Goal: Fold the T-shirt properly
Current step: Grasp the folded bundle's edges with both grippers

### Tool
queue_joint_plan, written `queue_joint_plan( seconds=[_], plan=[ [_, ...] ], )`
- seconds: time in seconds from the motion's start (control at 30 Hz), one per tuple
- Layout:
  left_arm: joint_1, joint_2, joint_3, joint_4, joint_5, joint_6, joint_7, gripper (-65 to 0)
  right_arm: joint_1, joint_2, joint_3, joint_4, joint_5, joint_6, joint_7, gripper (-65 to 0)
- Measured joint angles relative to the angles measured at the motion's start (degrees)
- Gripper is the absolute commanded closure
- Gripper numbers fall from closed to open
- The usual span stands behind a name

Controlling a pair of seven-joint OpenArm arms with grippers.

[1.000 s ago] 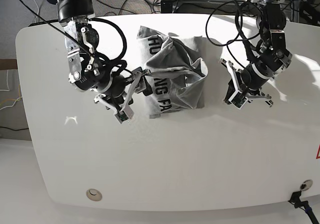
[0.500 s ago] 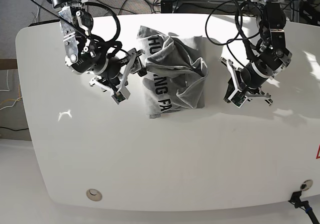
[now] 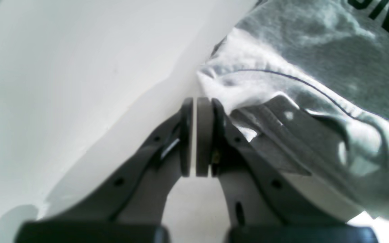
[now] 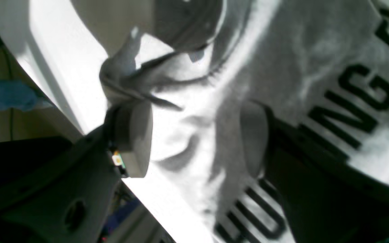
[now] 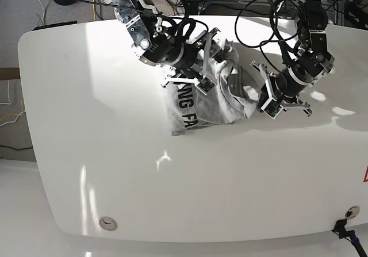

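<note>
Heather-grey cotton T-shirt with black block capitals, wrinkled and bunched, sits toward the far edge of the white rounded table, roughly mid-width, its printed side up along the side nearer my right arm. In my right wrist view the letters run across the cloth, blurred but readable as capitals.

My right gripper is over the far part of the heap, fingers spread wide. One pad sits near the table edge by a twisted tuft of fabric, the other shows against the printed cloth. Fabric shows through the gap between them, but I'm not pinching it; whether the pads actually press the cloth I can't say, the view is too soft.

My left gripper is at the shirt's opposite edge, just beside the folds. Its two pads are pressed flat together with only a hairline between them, and nothing is caught in there. Grey folds with a dark stitched seam lie right alongside that finger, and bare table lies on the other side.

Black cables loop behind both arms at the far end.
</note>
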Motion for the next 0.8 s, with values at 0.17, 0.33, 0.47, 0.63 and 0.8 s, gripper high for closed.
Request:
queue_joint_plan(
  seconds=[0.17,0.33,0.47,0.63,0.8],
  plan=[
    [0.04,-0.02,0.0,0.0,0.02,0.0,0.02,0.0,1.27,-7.04,-0.31,-1.42,0.0,0.0,0.0,-39.0],
    [-0.13,0.07,0.02,0.07,0.02,0.02,0.02,0.0,5.66,-6.47,2.75,-1.36,0.46,0.13,0.63,-39.0],
    [0.07,1.38,2.21,0.22,-4.02,0.26,0.26,0.0,9.53,-0.92,7.3,-4.04,-0.11,-0.24,1.33,-39.0],
    [5.86,1.31,9.27,0.35,-10.54,0.2,0.42,0.0,12.61,-0.24,7.87,-6.38,0.13,0.09,6.01,-37.3],
    [8.5,1.6,12.76,0.31,-11.61,0.13,0.0,0.0,13.38,-0.2,7.72,-10.12,0.11,0.5,9.86,-0.4]
  ],
)
